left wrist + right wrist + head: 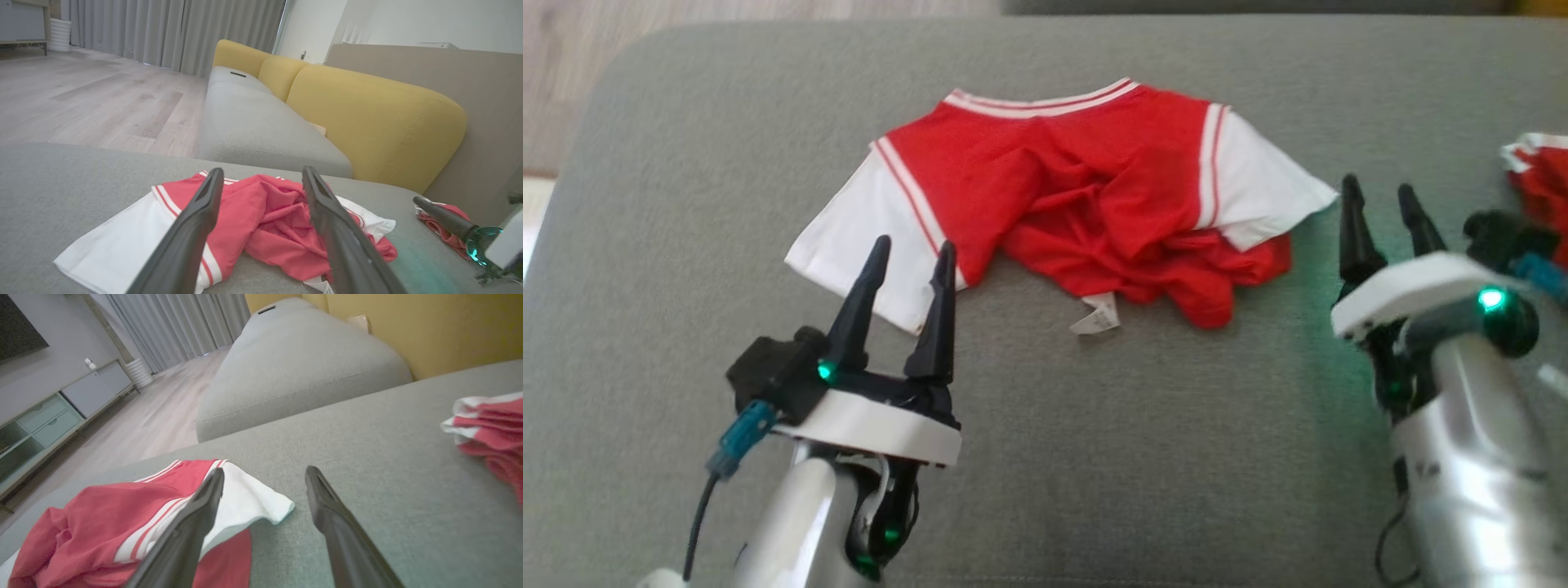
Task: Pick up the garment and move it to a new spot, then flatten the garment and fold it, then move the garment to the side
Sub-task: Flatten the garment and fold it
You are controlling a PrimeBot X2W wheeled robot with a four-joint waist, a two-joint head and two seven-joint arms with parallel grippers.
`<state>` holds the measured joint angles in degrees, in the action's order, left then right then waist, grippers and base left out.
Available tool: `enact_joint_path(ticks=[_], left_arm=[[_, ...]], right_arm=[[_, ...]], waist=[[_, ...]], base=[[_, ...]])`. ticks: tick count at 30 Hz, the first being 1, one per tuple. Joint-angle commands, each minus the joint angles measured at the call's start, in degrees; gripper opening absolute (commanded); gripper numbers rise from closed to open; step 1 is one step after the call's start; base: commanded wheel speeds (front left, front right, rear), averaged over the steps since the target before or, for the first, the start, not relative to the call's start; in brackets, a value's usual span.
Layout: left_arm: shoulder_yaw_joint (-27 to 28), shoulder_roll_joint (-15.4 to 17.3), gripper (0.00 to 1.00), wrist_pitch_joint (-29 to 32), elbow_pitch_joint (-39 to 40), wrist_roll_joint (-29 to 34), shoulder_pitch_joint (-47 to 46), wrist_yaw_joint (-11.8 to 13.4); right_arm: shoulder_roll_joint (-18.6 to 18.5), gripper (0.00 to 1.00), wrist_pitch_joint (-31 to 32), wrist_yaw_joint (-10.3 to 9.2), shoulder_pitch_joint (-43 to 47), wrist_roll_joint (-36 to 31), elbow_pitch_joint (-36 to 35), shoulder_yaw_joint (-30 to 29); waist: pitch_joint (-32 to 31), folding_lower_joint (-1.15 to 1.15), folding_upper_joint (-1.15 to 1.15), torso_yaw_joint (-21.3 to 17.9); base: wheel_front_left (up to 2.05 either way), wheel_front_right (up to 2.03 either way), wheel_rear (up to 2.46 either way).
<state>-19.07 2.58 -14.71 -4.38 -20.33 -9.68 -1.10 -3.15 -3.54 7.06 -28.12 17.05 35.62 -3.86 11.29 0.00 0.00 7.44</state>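
Head view, foreground to background. At the lower left, the left gripper (915,243) rises with its two dark fingers spread wide and nothing between them. Their tips overlap the near edge of one white sleeve in this view, and whether they touch the cloth cannot be told. At the lower right, the right gripper (1379,184) is likewise wide and empty, its tips just beside the point of the other sleeve, over bare grey cushion (1094,457).

Between the two grippers, in the middle of the cushion, lies the garment (1086,171), a red short-sleeved shirt with white sleeves. A white band with thin red stripes runs along its far edge, and thin red and white stripes mark each seam where a sleeve meets the body. The far part lies fairly flat. The near part of the red body is bunched into deep folds, with a lump protruding at the near right below the sleeve. A small white label (1097,317) sticks out from the near edge onto the cushion.

A second red-and-white cloth (1539,175) lies crumpled at the right margin, apart from the garment and beyond the right gripper.

Left wrist view: behind the garment stands another grey seat with yellow backrests (367,118), then pale wood floor (90,94) and grey curtains (163,32).
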Motion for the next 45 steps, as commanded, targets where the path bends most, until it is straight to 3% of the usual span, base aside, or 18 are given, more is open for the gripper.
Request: enact_joint_path(ticks=[1, 8, 13, 18, 19, 20, 28, 37, 41, 45], left_arm=[[1.2, 0.3, 1.0, -0.3, 1.6, -0.5, -2.7, -0.4], [0.1, 0.3, 1.0, -0.3, 1.4, -1.1, -3.7, -0.2], [0.0, 0.3, 1.0, -0.3, 1.3, -1.1, -3.6, 0.0], [-0.1, 0.3, 1.0, -0.3, 1.3, -1.2, -3.6, 0.1], [-0.2, 0.3, 1.0, -0.3, 1.3, -1.3, -3.6, 0.1], [-0.2, 0.3, 1.0, -0.3, 1.3, -1.3, -3.6, 0.1], [-0.6, 0.3, 1.0, -0.3, 0.9, -1.3, -3.4, 0.3], [-0.5, 0.3, 1.0, -0.3, 0.8, -1.8, -2.5, 0.4], [-0.2, 0.3, 1.0, -0.3, 0.9, -2.0, -1.6, 0.5], [0.3, 0.3, 1.0, -0.3, 1.5, -2.3, -0.8, 0.8]], right_arm=[[0.3, 1.0, 1.3, 0.43, -3.7, -2.0, 1.6, -0.9], [0.3, 1.0, 4.0, 0.43, -11.5, -8.9, 14.2, -7.3], [0.3, 1.0, 3.8, 0.43, -13.2, -14.7, 18.9, -10.5], [0.3, 1.0, 3.0, 0.43, -15.5, -15.0, 24.2, -10.7], [0.3, 0.83, 2.6, 0.43, -16.0, -14.0, 25.3, -10.3], [0.3, 0.0, 2.1, 0.43, -16.5, -13.2, 26.2, -9.8], [-0.6, 0.0, -4.4, 0.43, -21.1, -13.3, 27.0, -11.4], [-7.9, 0.0, -9.4, 0.43, -34.6, -16.8, 20.6, -16.4], [-6.5, 0.0, -9.9, 0.43, -41.0, -18.6, 17.2, -15.8], [-2.4, 0.0, -8.7, 0.43, -45.7, -17.9, 14.5, -10.6]], waist=[[2.0, 0.0, 0.0, 2.1], [3.5, 0.0, 0.0, 4.9], [3.5, 0.0, 0.0, 5.5], [3.4, 0.0, 0.0, 5.7], [3.4, 0.0, 0.0, 5.7], [3.3, 0.0, 0.0, 5.6], [2.1, 0.0, 0.0, 5.2], [-0.6, 0.0, 0.0, 5.6], [-2.3, 0.0, 0.0, 5.9], [-3.4, 0.0, 0.0, 6.0]], base=[[0.0, 0.0, 0.0], [0.0, 0.0, 0.0], [0.0, 0.0, 0.0], [0.0, 0.0, 0.0], [0.0, 0.0, 0.0], [0.0, 0.0, 0.0], [0.0, 0.0, 0.0], [0.0, 0.0, 0.0], [0.0, 0.0, 0.0], [0.0, 0.0, 0.0]])
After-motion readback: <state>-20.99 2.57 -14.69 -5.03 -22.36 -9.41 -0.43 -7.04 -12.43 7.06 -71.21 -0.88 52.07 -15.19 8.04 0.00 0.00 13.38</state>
